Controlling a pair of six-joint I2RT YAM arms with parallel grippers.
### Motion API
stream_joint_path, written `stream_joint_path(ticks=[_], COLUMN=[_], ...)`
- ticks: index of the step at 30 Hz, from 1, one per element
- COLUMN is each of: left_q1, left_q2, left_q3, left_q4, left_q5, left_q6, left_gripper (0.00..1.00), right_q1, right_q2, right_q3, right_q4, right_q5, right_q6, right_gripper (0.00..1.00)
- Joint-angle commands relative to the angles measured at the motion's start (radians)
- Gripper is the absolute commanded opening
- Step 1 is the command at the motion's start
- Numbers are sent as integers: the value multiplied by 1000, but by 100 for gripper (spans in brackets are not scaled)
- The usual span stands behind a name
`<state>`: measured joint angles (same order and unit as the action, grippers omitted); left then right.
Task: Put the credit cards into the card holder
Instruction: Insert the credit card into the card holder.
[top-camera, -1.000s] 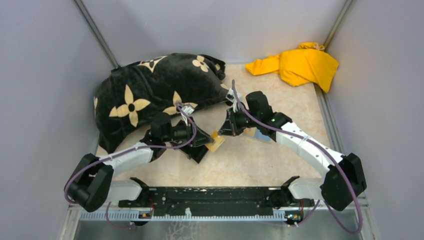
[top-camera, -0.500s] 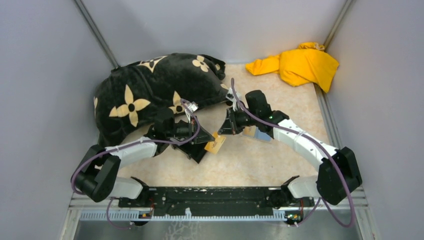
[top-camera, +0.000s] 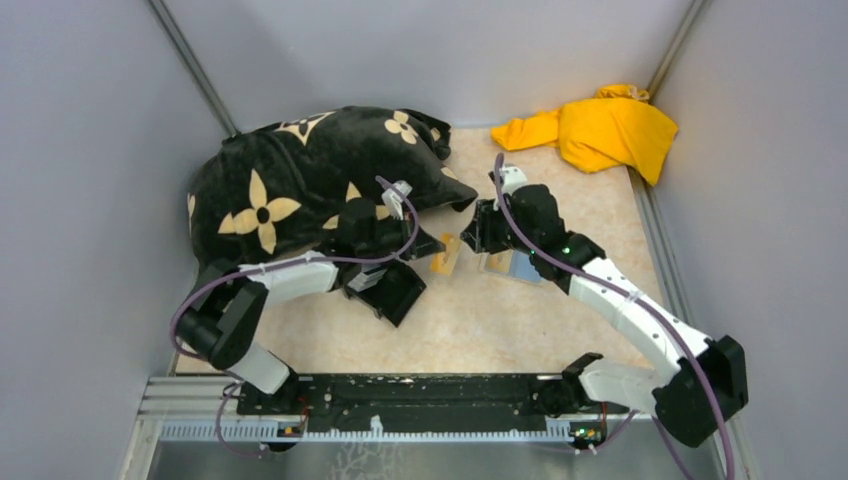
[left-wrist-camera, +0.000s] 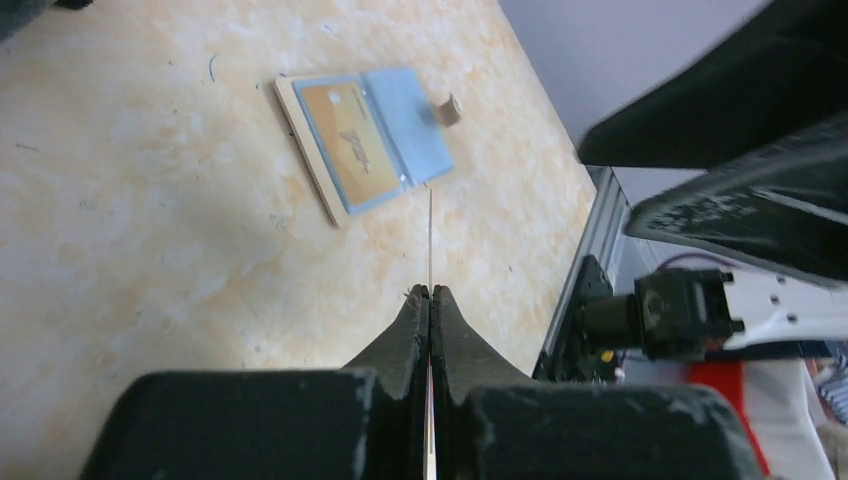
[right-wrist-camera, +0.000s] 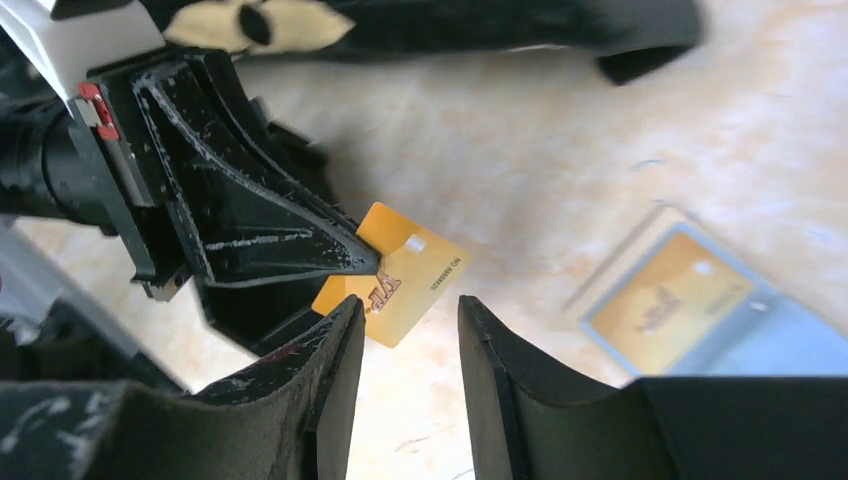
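A gold-orange credit card (top-camera: 447, 258) hangs well above the table with my left gripper (top-camera: 432, 252) shut on its edge. In the left wrist view this card (left-wrist-camera: 430, 240) shows edge-on as a thin line running out from the pressed-together fingertips of the left gripper (left-wrist-camera: 430, 292). My right gripper (right-wrist-camera: 405, 305) stands open just short of the card (right-wrist-camera: 415, 275), not touching it. The card holder (top-camera: 510, 266) lies open on the table under the right wrist. A second gold card (left-wrist-camera: 350, 140) sits in its blue-lined pocket, and its clasp tab (left-wrist-camera: 452, 108) sticks out.
A flat, open black box (top-camera: 395, 292) lies below the left gripper. A large black pillow with cream flowers (top-camera: 290, 185) fills the back left. A yellow cloth (top-camera: 600, 130) is bunched in the back right corner. Grey walls close in both sides.
The right gripper, shut on the gold card a second ago, has opened and moved to the right and away from the bases. The left gripper closed on the card and carried it farther from the bases.
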<state>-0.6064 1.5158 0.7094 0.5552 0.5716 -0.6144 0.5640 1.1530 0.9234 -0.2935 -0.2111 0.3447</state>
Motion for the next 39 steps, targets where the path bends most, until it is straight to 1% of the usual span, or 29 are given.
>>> stream_joint_path(ticks=[1,2,4,5,6,12,20,28,35,39], left_q1=[-58,-70,-82,-86,-89,-123,-152,-167,-174,-176], left_q2=[126,173,244,276,310,450,594,669,723,743], left_q3=[123,150,202,224,255,398,524,588,645,669], left_q4=[-37,-38,-25,-8,5,26,33,51,58,57], left_q5=[-141,-146,-142,-132,-121,-62,-22,-18,-15,-16], left_q6=[-55,-63,-81,-93,-105,-120,-160,-189,-210,-214], left_gripper=[0,0,0,0,0,0,0,0,0,0], right_q1=[-7,-7,-7,-8,-8,-27,-127,-226,-341,-368], right_q2=[-80,-80,-70,-61,-51,0,38,123,192,219], right_q3=[-41,-43,-48,-54,-62,-114,-188,-212,-224,-224], right_q4=[22,2,-35,-50,-56,-75,-54,-18,26,41], right_q5=[328,374,447,469,487,539,480,411,351,344], right_q6=[23,43,62,75,83,153,204,215,209,207], right_gripper=[38,34,20,9,0,0,0,0,0,0])
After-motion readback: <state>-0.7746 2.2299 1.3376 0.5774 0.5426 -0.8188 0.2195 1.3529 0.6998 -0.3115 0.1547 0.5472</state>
